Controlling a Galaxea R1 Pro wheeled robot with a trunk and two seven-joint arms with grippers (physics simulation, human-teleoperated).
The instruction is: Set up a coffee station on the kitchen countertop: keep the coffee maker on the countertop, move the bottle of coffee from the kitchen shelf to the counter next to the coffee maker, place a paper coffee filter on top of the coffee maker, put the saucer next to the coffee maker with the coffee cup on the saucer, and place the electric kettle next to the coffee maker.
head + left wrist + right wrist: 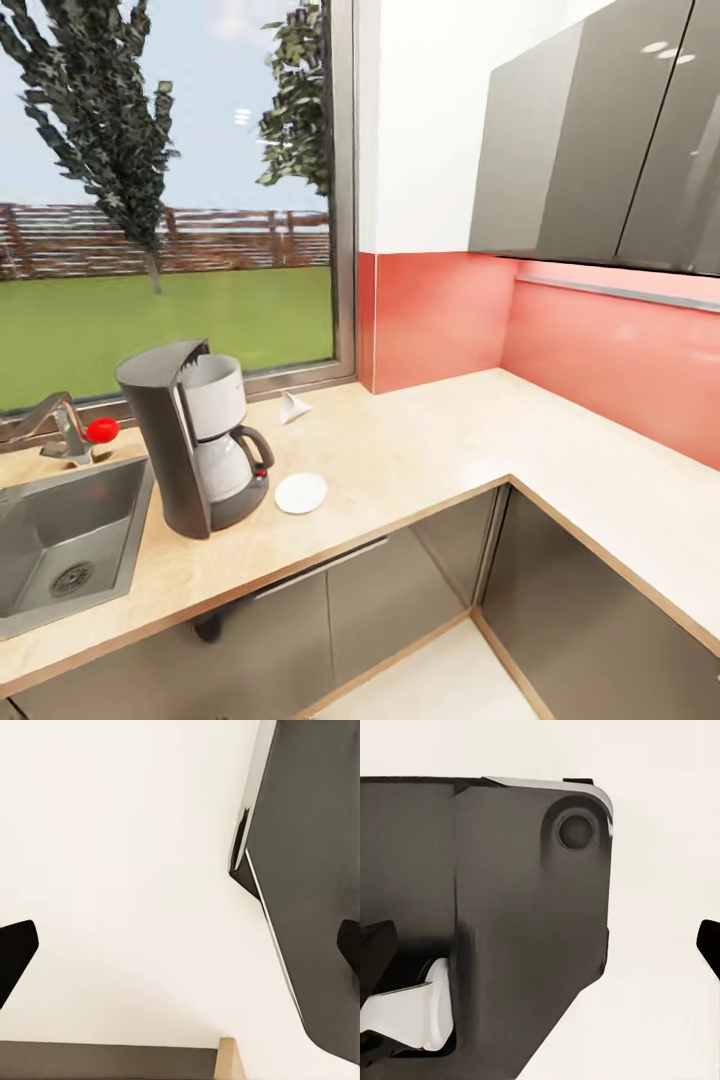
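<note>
The sink [60, 540] was cut off by the head view's left edge, as was the faucet [55, 425]. The coffee maker [195, 445] hid the tabletop [420, 450] behind it. In both wrist views only the fingers' dark tips [13, 954] [375, 952] showed at the edges.

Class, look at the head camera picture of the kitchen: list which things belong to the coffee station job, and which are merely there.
Part of the job:
coffee maker
saucer
paper coffee filter
kitchen countertop

Merely there:
sink
tap with red knob
window
wall cabinets
</note>
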